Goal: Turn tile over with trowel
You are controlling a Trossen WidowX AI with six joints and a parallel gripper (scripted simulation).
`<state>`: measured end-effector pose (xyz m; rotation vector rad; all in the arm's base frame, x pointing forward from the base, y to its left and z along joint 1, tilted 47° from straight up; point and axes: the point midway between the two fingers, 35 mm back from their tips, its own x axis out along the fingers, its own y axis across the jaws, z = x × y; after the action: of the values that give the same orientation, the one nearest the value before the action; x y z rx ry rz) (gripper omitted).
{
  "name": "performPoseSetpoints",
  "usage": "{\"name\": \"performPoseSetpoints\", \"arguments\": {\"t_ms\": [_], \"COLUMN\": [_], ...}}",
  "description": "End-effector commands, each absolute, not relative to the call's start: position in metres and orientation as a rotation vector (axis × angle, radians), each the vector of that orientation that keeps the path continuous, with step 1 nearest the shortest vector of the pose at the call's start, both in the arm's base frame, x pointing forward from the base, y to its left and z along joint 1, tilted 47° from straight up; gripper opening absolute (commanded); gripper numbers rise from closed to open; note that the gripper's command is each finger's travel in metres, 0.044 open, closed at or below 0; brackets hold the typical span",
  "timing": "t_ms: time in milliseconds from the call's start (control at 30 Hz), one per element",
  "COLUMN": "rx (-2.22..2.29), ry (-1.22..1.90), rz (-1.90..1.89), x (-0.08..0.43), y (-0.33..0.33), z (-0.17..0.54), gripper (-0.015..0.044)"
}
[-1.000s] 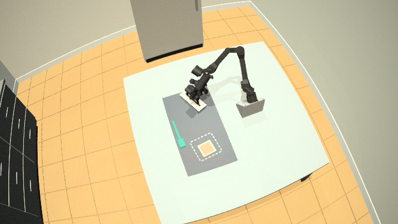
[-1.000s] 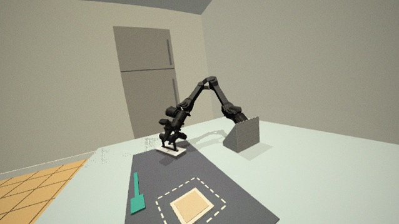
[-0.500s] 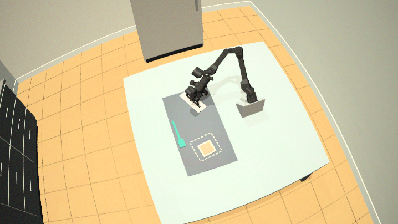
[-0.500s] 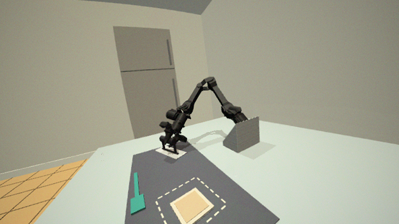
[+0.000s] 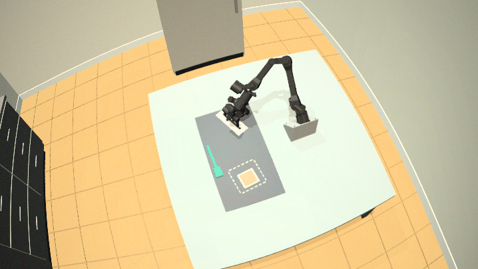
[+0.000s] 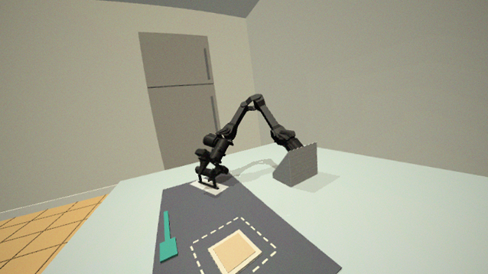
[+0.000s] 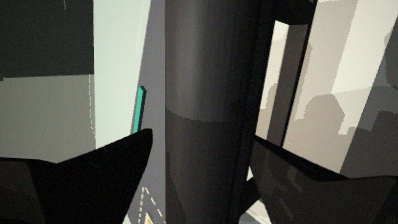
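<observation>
The tile [image 5: 248, 177] [image 6: 234, 251] lies flat inside the dashed outline [image 5: 253, 160] [image 6: 241, 217], showing a tan square with a cream border. A trowel with a white rectangular blade [image 5: 241, 129] [image 6: 218, 191] [image 7: 325, 55] and a thick black handle is at the mat's far end, on the mat or just above it; which cannot be told. My gripper [image 5: 235, 116] [image 6: 210, 177] [image 7: 200, 138] is open around the handle. The wrist view shows a gap between the left finger and the handle; the right fingertip is close beside it. A teal paddle-shaped tool [image 5: 218, 171] [image 6: 169, 249] [image 7: 141, 105] lies at the mat's left edge.
The grey mat [image 5: 214, 133] [image 6: 187, 209] lies on the pale table [image 5: 321, 174] [image 6: 385, 230]. The arm's grey base block [image 5: 302, 130] [image 6: 300, 167] stands on the table to the right of the mat. A refrigerator [image 5: 204, 33] [image 6: 180, 112] stands beyond the table.
</observation>
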<state>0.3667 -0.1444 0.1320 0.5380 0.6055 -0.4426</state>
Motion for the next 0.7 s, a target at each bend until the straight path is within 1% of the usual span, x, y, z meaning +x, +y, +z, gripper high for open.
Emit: {"name": "performPoseSetpoints", "arguments": {"t_ms": [0,400,567,667], "rx": [0.536,0.538,0.538,0.539], "ry": [0.606,0.606,0.607,0.607], "rz": [-0.436,-0.443,-0.443,-0.445], "x": [0.367,0.325,0.322,0.31], "y": [-0.143,-0.131,-0.129,-0.102], "z": [0.132,0.168,0.171,0.184], "gripper": [0.03,0.03,0.03,0.03]}}
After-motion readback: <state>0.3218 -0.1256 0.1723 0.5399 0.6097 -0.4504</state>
